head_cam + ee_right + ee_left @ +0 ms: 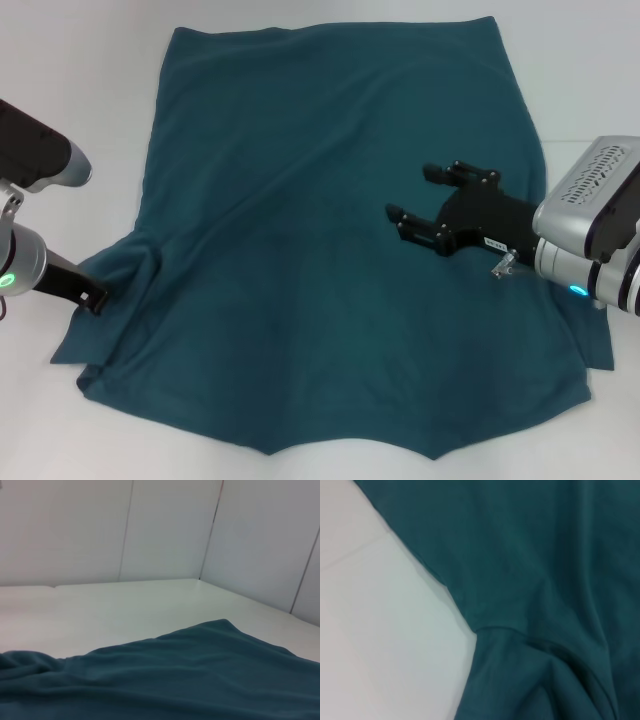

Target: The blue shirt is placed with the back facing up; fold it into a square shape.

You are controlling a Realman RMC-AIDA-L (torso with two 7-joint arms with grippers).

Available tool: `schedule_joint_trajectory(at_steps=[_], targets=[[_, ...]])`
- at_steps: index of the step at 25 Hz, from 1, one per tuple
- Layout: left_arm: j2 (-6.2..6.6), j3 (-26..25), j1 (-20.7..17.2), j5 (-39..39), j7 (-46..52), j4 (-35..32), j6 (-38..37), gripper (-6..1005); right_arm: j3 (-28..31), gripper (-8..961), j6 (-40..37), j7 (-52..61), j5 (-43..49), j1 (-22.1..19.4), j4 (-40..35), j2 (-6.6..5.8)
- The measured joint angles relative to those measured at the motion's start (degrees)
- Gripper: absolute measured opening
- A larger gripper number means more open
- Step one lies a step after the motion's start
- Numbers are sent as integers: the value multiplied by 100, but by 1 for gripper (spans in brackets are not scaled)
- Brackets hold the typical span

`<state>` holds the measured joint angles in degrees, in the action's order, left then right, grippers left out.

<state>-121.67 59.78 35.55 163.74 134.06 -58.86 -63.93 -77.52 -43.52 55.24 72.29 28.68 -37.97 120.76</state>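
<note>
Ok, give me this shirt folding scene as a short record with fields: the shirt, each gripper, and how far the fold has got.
shirt: blue shirt spread on the white table, mostly flat
bunching: fabric gathered and wrinkled at the left sleeve area, beside the left gripper
left gripper: left gripper low at the shirt's left edge, fingers hidden by the cloth
right gripper: right gripper open, above the shirt's right half, holding nothing
fold progress: no completed fold visible; not yet a square
</note>
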Motion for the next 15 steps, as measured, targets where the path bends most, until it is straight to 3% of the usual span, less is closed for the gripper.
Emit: schedule_joint_trajectory(at_steps=[4,15], targets=[[-20,-19,-2,-35,-7,-136,-158,50,1,750,-68,-7,-190,-112,-40,-12],[-242,63,43,-284,-46,-948,-760,52,30,748,-132,-19,-320,-377,-161,-26]])
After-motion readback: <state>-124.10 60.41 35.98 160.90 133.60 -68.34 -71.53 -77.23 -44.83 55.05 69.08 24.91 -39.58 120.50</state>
